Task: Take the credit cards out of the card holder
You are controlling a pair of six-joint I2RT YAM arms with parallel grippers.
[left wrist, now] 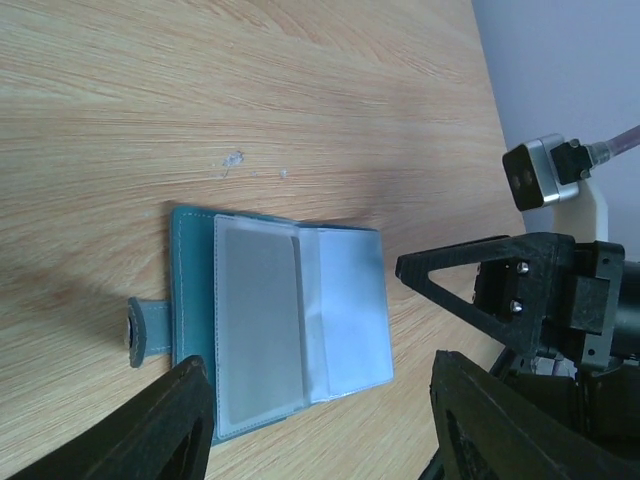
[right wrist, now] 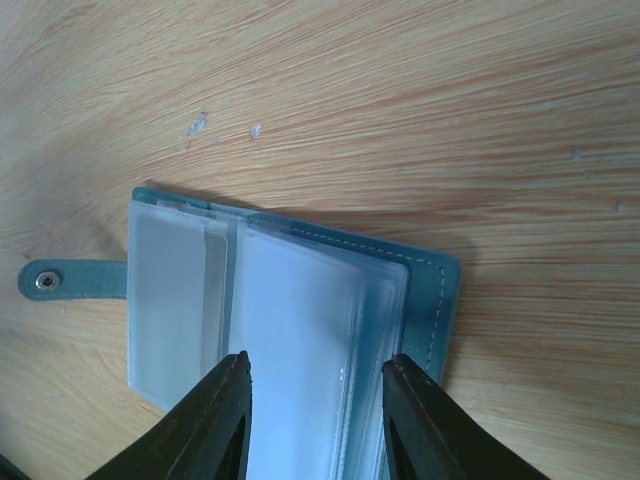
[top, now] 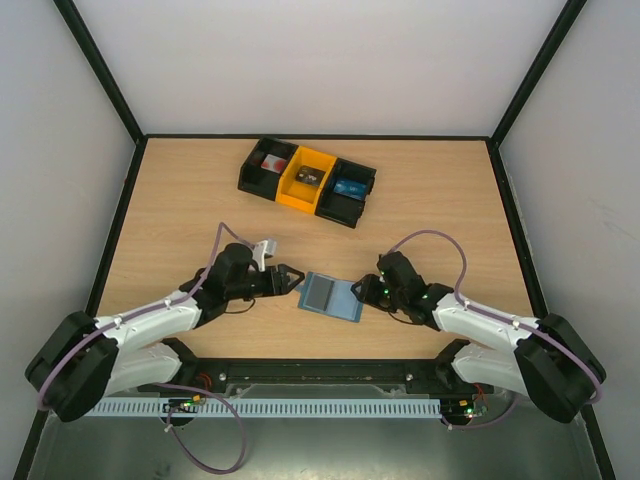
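The card holder lies open on the table between my two grippers, a teal-blue wallet with frosted plastic sleeves and a snap tab. A grey rectangle shows through the left sleeve; I cannot make out any credit cards as such. My left gripper is open just left of the holder, with nothing between its fingers. My right gripper is open at the holder's right edge, its two fingertips apart in front of the sleeve stack. Neither gripper holds anything.
A tray of black and yellow compartments stands at the back of the table, holding small items, among them a red one and a bright blue one. Black frame posts and white walls enclose the table.
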